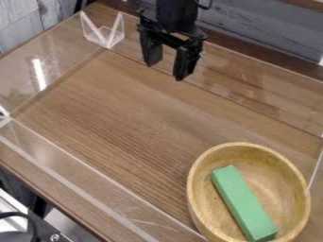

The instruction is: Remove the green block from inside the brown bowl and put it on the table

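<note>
The green block (243,203), a flat bright green bar, lies inside the brown bowl (205,182) at the near right corner of the table (139,123). Far from it, my gripper (167,60) hangs over the back of the table, left of centre, pointing down. Its two black fingers stand apart with nothing between them, so it is open.
Low clear acrylic walls (76,180) border the tabletop on all sides. A clear angled bracket (101,30) stands at the back left corner. Behind the table runs a grey slatted wall.
</note>
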{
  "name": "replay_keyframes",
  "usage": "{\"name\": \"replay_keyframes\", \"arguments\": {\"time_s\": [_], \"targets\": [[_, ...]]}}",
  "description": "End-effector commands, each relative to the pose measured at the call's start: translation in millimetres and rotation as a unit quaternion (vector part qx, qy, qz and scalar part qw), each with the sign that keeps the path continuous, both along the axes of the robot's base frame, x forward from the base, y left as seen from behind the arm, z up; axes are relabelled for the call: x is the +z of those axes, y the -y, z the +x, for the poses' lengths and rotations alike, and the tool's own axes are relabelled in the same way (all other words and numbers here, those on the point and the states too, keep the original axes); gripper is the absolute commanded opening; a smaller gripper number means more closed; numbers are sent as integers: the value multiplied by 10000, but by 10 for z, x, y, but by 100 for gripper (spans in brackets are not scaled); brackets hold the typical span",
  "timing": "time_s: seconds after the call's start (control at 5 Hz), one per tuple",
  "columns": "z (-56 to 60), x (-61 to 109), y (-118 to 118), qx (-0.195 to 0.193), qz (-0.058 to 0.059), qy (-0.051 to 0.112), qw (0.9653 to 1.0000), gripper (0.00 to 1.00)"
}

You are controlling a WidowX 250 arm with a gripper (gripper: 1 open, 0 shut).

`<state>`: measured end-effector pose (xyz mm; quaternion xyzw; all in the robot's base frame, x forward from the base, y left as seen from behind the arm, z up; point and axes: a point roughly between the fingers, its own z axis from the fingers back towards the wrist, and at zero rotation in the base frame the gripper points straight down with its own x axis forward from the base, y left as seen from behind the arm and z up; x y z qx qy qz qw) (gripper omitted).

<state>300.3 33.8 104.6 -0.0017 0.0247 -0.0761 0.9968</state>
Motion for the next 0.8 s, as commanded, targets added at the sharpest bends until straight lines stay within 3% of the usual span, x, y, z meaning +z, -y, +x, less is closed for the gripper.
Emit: {"name": "replay_keyframes", "arguments": {"time_s": [0.0,0.6], "targets": [[89,114,55,-103,8,384,9992,100],[186,80,133,-435,-43,732,9964,100]]}}
